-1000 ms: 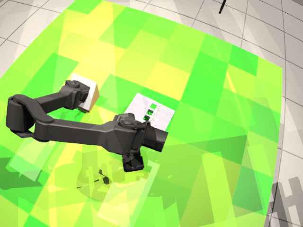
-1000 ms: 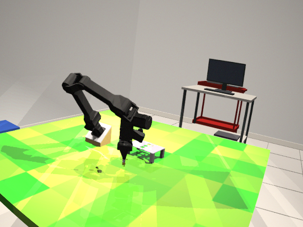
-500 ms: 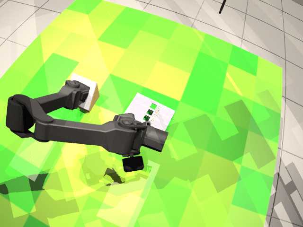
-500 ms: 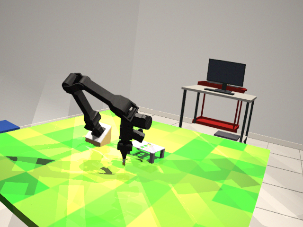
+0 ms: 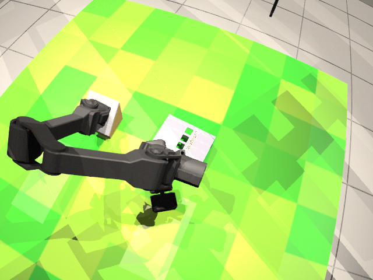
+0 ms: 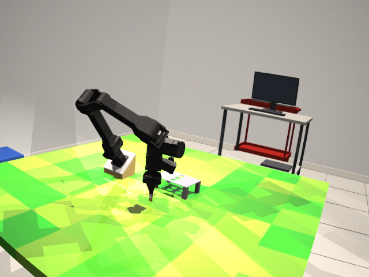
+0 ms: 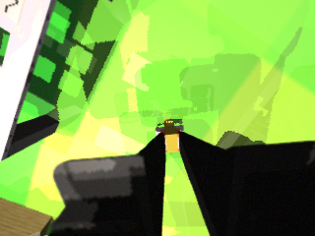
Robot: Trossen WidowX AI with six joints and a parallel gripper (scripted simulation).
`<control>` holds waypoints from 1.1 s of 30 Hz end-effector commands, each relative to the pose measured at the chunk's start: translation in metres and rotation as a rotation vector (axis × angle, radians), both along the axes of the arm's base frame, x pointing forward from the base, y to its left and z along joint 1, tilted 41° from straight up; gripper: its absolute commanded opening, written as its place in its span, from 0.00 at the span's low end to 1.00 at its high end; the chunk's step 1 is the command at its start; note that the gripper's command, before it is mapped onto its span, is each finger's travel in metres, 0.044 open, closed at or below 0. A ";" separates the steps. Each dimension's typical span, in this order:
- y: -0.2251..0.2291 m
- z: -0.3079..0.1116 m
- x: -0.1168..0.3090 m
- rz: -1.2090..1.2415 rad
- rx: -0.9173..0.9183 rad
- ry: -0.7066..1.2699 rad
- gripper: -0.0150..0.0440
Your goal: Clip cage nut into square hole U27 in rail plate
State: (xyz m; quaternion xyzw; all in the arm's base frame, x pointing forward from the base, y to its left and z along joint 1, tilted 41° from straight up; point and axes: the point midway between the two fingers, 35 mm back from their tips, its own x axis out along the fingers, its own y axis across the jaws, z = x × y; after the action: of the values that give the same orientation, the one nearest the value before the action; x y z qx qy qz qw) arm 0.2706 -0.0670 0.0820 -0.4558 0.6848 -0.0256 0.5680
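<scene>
Above the patchwork-patterned tabletop (image 5: 259,192) (image 6: 238,208) (image 7: 236,29), the tapered gripper (image 6: 150,198) (image 7: 170,137), nearly closed, pinches the orange-centred cage nut (image 6: 150,196) (image 7: 171,143).

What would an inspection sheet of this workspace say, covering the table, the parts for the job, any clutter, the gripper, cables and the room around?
Surface: table top patterned in green and yellow patches.
Job's things: rail plate raised on legs, several square holes showing; U27 cannot be made out. Cage nut small, between the fingertips, beside the plate and not in a hole.
Clutter: nothing seen.
Gripper: gripper points down, shut on the nut.
Cables: nothing seen.
Surroundings: tiled floor, grey walls; a desk with a monitor and keyboard; something red behind it.
</scene>
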 end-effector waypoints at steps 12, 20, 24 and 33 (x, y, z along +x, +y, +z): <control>-0.001 0.000 0.000 0.002 -0.004 0.002 0.31; 0.006 0.006 0.000 -0.004 0.003 0.002 0.31; 0.021 0.022 0.000 -0.002 0.004 0.003 0.31; 0.046 0.052 -0.005 0.002 -0.001 0.003 0.31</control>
State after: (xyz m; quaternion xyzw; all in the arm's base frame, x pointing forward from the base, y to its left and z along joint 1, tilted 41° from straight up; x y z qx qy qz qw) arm 0.2671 -0.0257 0.1272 -0.4590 0.6847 -0.0234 0.5656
